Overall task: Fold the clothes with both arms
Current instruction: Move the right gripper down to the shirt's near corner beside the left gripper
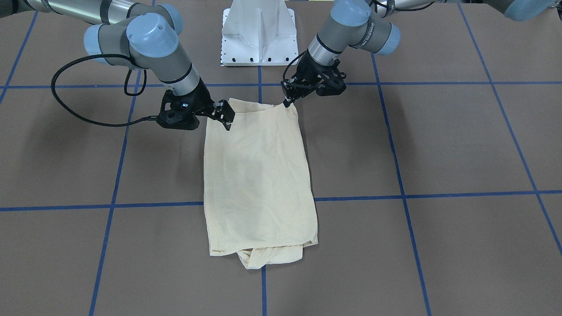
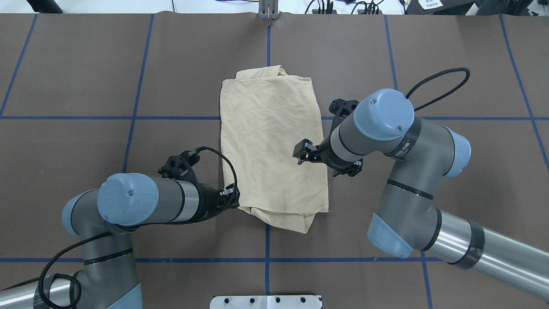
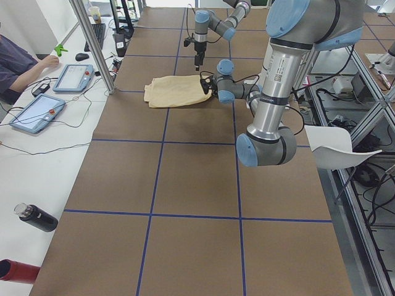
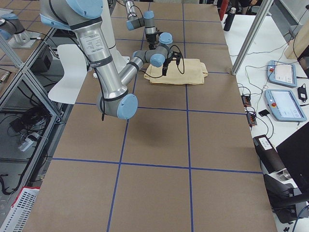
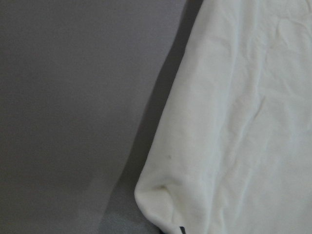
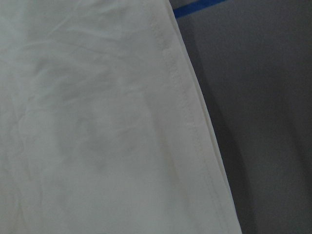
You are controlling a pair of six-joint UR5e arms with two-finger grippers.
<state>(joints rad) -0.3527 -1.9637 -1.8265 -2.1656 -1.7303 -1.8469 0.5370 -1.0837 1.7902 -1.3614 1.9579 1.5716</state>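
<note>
The pale cream-yellow shirt (image 1: 259,175) lies folded into a long flat rectangle in the middle of the table (image 2: 272,146), plain side up, with a bunched fold sticking out at its far end. My left gripper (image 1: 287,103) is low at the shirt's near corner (image 2: 236,199), its fingers drawn together on the cloth edge. That corner fills the bottom of the left wrist view (image 5: 161,200). My right gripper (image 1: 228,123) hovers open just above the shirt's other long edge (image 2: 300,153). The right wrist view shows flat cloth and a stitched hem (image 6: 180,97).
The white pedestal base (image 1: 258,33) stands close behind the shirt's near end. Blue tape lines (image 2: 266,240) cross the brown table. A person sits at a side bench with tablets (image 3: 74,77) past the far edge. A dark bottle (image 3: 37,217) stands on that bench.
</note>
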